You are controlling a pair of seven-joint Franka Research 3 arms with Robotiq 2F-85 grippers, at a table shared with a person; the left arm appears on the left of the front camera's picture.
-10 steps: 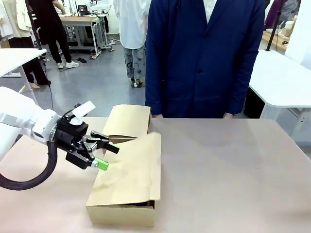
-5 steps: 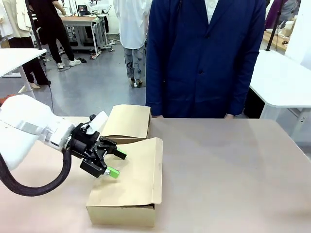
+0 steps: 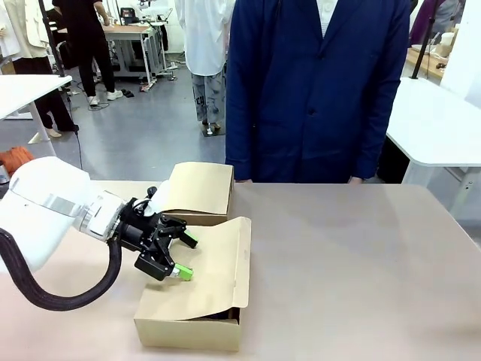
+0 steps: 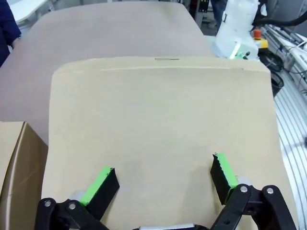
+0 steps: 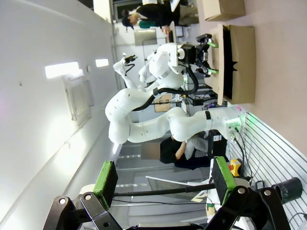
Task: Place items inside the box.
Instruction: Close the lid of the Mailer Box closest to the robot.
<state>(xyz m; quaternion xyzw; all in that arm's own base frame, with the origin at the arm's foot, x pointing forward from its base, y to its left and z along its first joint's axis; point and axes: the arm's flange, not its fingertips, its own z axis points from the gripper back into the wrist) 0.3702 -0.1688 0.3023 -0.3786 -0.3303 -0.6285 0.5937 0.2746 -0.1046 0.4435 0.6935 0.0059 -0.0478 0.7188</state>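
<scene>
Bright even indoor light; soft shadows; wrist views distorted.

White rounded left arm (image 3: 52, 207) with grey band near the wrist, thick black cable looping beneath, black left gripper (image 3: 183, 258) with green pads (image 4: 103, 180), silver pivot screws, right gripper (image 5: 160, 179) seemingly identical, person (image 3: 316, 90) in navy coat

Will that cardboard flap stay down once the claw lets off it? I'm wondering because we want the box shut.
Probably not fully. The flap looks thin and already bows, with a gap under its free edge, so it likely springs up. It seems light and bendy rather than stiff; the open left claw pressing its middle may simply flex it. The box looks stable.
</scene>
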